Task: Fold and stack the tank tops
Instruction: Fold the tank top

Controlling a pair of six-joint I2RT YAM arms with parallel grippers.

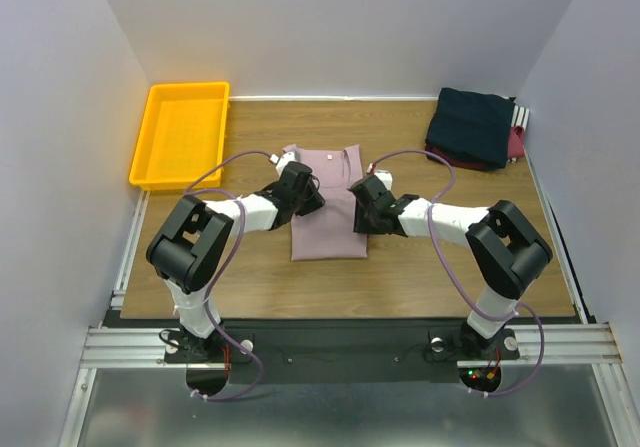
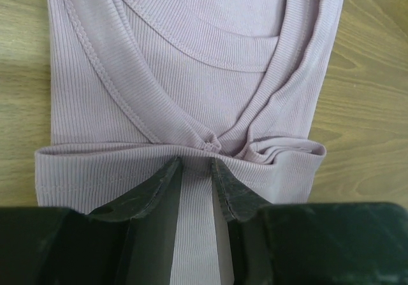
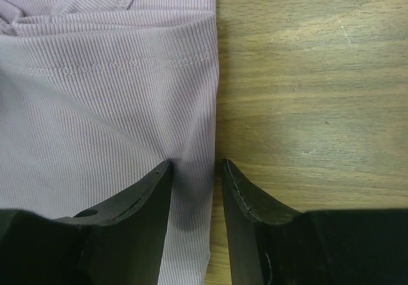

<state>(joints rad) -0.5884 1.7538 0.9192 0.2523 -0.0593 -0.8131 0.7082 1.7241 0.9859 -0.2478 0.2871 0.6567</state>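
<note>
The dusty pink tank top [image 1: 330, 229] lies in the middle of the table, folded into a narrow rectangle, its stitched hem brought up near the neckline [image 2: 210, 62]. My left gripper [image 1: 308, 199] rests on its left part, jaws a little apart, with flat pink cloth showing between the fingertips [image 2: 196, 160]. My right gripper [image 1: 362, 207] sits at the top's right edge, jaws apart and straddling that edge [image 3: 196, 164], with cloth by one finger and bare wood by the other. A folded dark navy top [image 1: 472, 125] lies on a maroon one [image 1: 516, 142] at the back right.
A yellow plastic tray [image 1: 180, 132] stands at the back left corner. Wooden tabletop [image 1: 420, 267] surrounds the pink top. White walls close in the back and both sides.
</note>
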